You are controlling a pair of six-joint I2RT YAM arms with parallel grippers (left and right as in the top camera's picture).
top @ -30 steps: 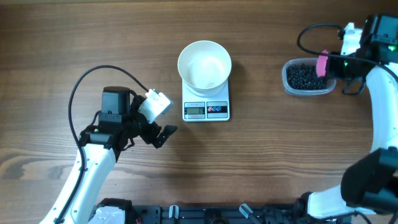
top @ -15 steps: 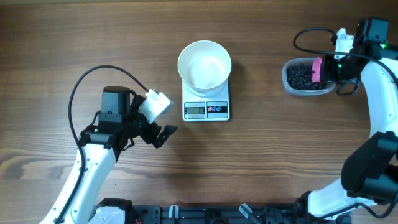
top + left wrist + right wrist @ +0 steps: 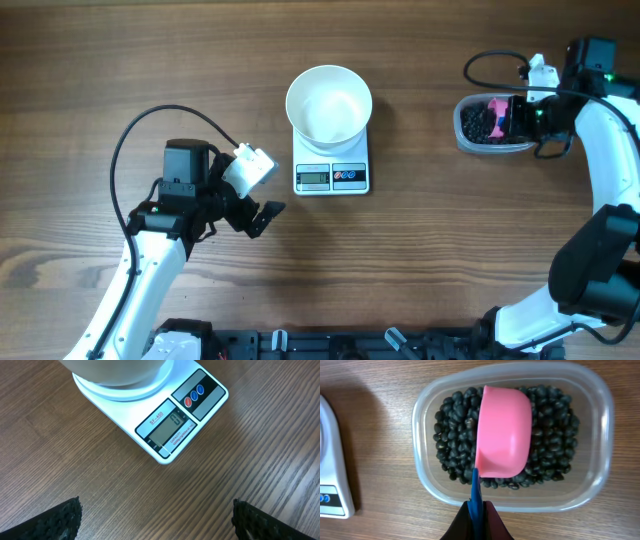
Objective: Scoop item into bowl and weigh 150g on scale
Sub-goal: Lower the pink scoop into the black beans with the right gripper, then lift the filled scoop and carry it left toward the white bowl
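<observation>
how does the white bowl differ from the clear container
The bowl is round and opaque white; the container is rectangular with rounded corners and clear. The bowl is empty; the container holds dark beans, a pink scoop over them. The bowl sits on the scale; the container sits on the table. Both are open-topped.

Bright, even light from above fills all three views, casting only soft, faint shadows on the wooden table (image 3: 450, 250) to the left of the clear container (image 3: 600, 435), with the scale (image 3: 170, 430) display crisp and the fingertips (image 3: 55, 522) of the left gripper (image 3: 157, 522) dark and slightly blurred at the near edge.
</observation>
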